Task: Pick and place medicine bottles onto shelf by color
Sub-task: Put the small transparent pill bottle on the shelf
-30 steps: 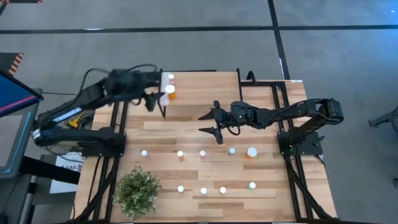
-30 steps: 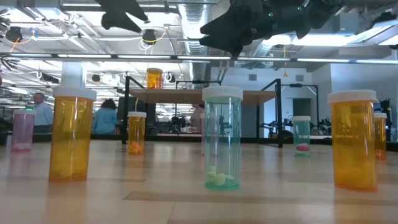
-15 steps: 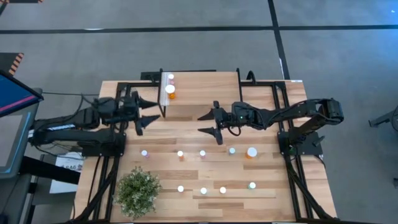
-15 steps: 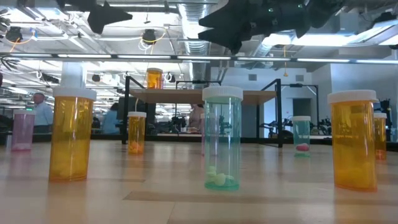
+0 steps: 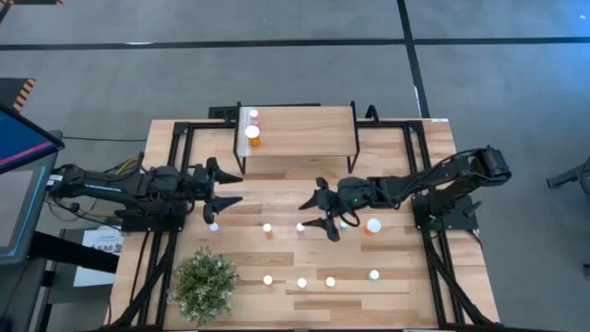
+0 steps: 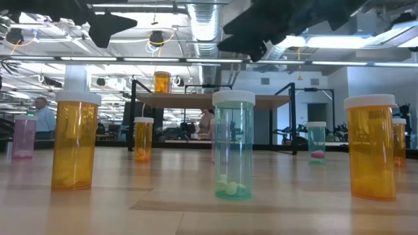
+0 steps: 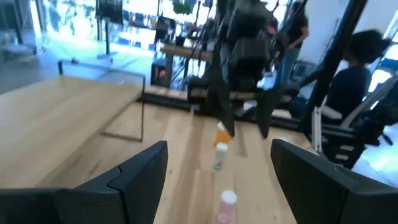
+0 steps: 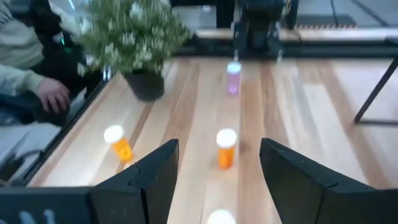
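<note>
Two bottles (image 5: 252,129) already stand on the shelf (image 5: 304,138) at the far side of the surface (image 5: 406,148), seen from above, while about nine more medicine bottles sit in two loose rows nearer the potted plant (image 5: 205,283). The left tool (image 5: 224,190) hangs with fingers spread near a pink bottle (image 5: 214,227) at the left end of the farther row; the right tool (image 5: 324,211), also spread, hangs over the middle of that row beside a larger orange bottle (image 5: 373,225). At surface height, the bottles show as clear, hard plastic cylinders with only a few pills inside, as in the teal bottle (image 6: 233,144); they look light, stiff, smooth and easy to tip, so a grip across the body just below the white cap seems safest. This level view alone shows their height and contents, which the overhead view hides under caps. The left wrist camera looks between its wide-apart fingers (image 7: 140,171) down a line of bottles toward the other arm. The right wrist camera, fingers (image 8: 158,168) likewise parted, adds an orange bottle (image 8: 226,147) straight ahead and a person's hand (image 8: 53,94) beyond the surface edge.
</note>
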`<state>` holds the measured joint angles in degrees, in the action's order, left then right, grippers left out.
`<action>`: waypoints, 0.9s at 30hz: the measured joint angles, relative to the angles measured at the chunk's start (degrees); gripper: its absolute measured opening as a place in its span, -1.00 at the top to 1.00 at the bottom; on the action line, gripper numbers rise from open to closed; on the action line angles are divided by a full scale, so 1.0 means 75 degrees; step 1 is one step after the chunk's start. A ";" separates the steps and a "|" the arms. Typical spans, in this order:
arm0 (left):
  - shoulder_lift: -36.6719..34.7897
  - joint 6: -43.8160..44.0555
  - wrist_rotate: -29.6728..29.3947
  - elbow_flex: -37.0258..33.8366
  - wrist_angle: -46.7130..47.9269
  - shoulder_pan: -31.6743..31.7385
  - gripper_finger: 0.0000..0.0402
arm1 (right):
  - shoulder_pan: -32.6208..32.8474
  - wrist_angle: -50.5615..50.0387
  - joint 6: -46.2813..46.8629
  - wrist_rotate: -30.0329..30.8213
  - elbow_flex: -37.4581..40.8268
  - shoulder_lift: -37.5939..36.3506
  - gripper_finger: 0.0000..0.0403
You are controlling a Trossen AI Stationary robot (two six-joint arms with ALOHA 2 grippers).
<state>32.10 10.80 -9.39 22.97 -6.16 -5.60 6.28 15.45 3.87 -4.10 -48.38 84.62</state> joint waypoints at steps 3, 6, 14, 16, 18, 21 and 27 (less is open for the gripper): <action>-0.0003 -0.0224 -0.0432 -0.0098 -0.0540 -0.0268 -0.36 | 0.0182 -0.0291 0.0215 0.0204 0.0000 0.0000 -0.24; -0.0001 -0.0256 -0.0509 -0.0083 -0.0746 -0.0427 -0.36 | 0.0346 -0.0417 0.0422 0.0400 0.0000 0.0002 -0.24; 0.0238 -0.0084 -0.0627 -0.0079 -0.0909 -0.0738 -0.36 | 0.0690 -0.0490 0.0514 0.0847 -0.0023 0.0414 -0.24; 0.0342 -0.0032 -0.0646 -0.0077 -0.0862 -0.0887 -0.36 | 0.0724 -0.0607 0.0598 0.0943 0.0019 0.0564 -0.24; 0.0385 -0.0031 -0.0646 -0.0086 -0.0878 -0.1025 -0.36 | 0.0699 -0.0525 0.0685 0.0948 -0.0103 0.0858 -0.24; 0.0440 -0.0042 -0.0700 -0.0064 -0.1051 -0.1179 -0.36 | 0.0694 -0.0791 0.0693 0.0956 -0.0259 0.1297 -0.24; 0.0469 -0.0060 -0.0857 -0.0077 -0.0960 -0.1332 -0.36 | 0.0619 -0.0997 0.0706 0.0959 -0.0585 0.1915 -0.24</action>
<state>35.62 10.35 -15.82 22.39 -13.35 -15.58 10.92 7.97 9.17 3.09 -52.77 98.98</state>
